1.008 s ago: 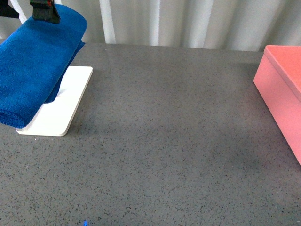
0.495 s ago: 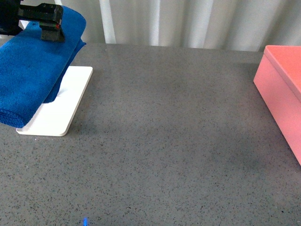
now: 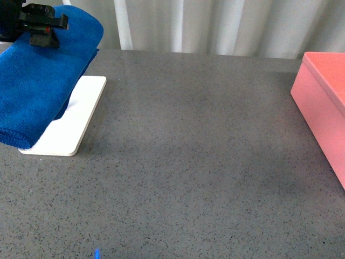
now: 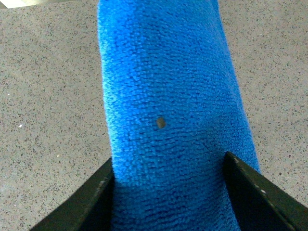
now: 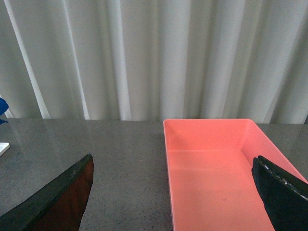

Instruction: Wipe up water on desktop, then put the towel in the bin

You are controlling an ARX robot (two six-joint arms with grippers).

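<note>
The towel (image 3: 43, 81) is seen at the far left corner of the bench (image 3: 188, 162), folded into a thick blue roll and laid over the left part of a flat white tray (image 3: 78, 116). It is held up off the tray by the left claw. The near end of the roll stops just short of the tray's front edge. A small dark speck (image 4: 160, 122) is seen on the pile in the left wrist view.

The left claw (image 3: 40, 29) is set down on the far end of the roll. It is partly closed on the towel (image 4: 168, 96), with one dark finger (image 4: 91, 197) against each side. The cloth is pinched between the fingers.

The bin (image 3: 318, 102) is placed at the right edge of the bench, well apart from the towel. In the right wrist view only its bare pink floor and walls (image 5: 207, 134) are shown.

The right claw (image 5: 173, 192) is held above the bench facing the bin, fully released, with its fingers (image 5: 57, 202) far apart and nothing gripped between them. A pale pleated curtain (image 3: 215, 27) is hung behind the far edge.
</note>
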